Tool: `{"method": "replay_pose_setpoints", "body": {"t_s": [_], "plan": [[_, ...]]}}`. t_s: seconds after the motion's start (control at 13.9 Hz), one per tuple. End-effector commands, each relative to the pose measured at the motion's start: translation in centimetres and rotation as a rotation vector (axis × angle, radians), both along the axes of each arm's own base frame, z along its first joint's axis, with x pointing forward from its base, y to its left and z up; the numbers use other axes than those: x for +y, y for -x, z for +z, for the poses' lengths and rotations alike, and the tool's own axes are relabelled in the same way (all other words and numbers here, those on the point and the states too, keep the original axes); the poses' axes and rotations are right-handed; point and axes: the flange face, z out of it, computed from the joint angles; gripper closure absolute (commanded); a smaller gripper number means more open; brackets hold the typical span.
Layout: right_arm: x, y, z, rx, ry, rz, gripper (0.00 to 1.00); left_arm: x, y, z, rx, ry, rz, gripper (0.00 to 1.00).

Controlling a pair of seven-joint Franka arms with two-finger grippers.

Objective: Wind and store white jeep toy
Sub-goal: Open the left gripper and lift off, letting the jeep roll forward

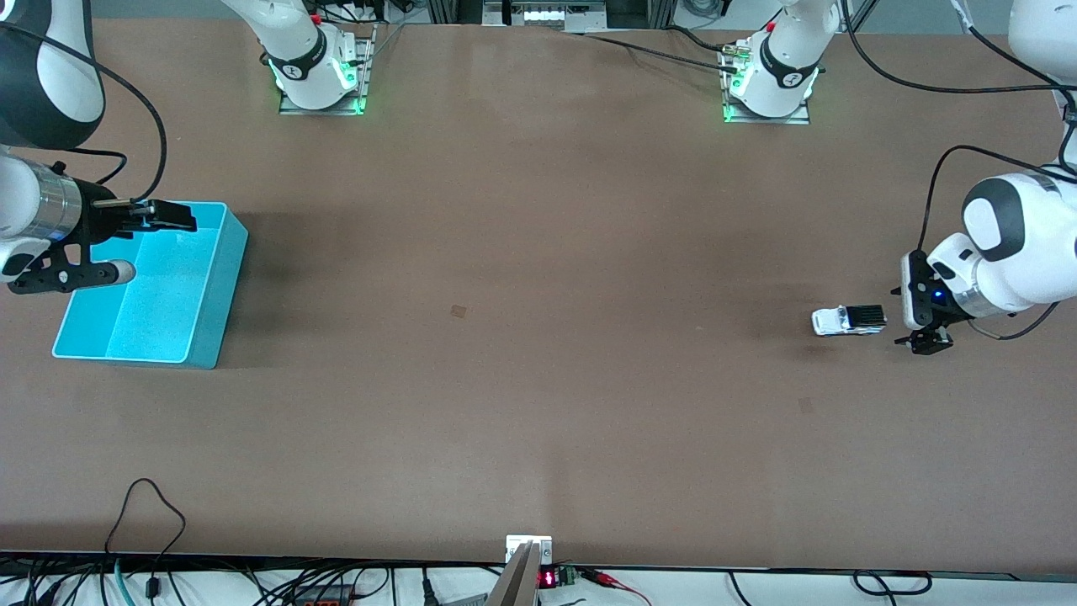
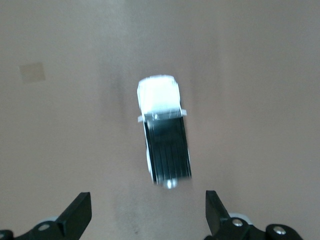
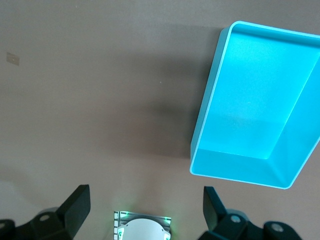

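The white jeep toy (image 1: 849,320) sits on the brown surface (image 1: 538,337) at the left arm's end. The left gripper (image 1: 924,341) hovers beside it, jaws wide, empty. The right gripper (image 1: 164,215) hangs open-jawed over the turquoise bin (image 1: 210,332), holding nothing.

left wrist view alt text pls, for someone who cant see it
A white jeep toy with a black roof sits on the brown table, free of the open left gripper, whose two dark fingers frame the space just short of it.
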Motion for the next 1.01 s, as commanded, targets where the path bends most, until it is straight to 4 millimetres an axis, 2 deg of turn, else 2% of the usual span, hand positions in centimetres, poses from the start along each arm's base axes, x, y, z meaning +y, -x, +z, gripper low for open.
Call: {"method": "replay_pose_setpoints", "body": {"t_s": [0.0, 0.14, 0.5, 0.94], "plan": [[0.0, 0.0, 0.2, 0.008, -0.009, 0.006, 0.00, -1.1, 0.0, 0.9, -0.003, -0.003, -0.032, 0.00], [0.0, 0.0, 0.2, 0.008, -0.010, 0.007, 0.00, -1.7, -0.2, 1.0, -0.011, -0.004, -0.041, 0.00], [-0.1, 0.0, 0.2, 0.008, -0.010, 0.006, 0.00, -1.9, -0.3, 0.7, -0.026, -0.005, -0.041, 0.00], [-0.3, 0.0, 0.1, 0.010, -0.010, 0.004, 0.00, -7.3, -1.5, 3.3, -0.068, -0.010, -0.102, 0.00]]}}
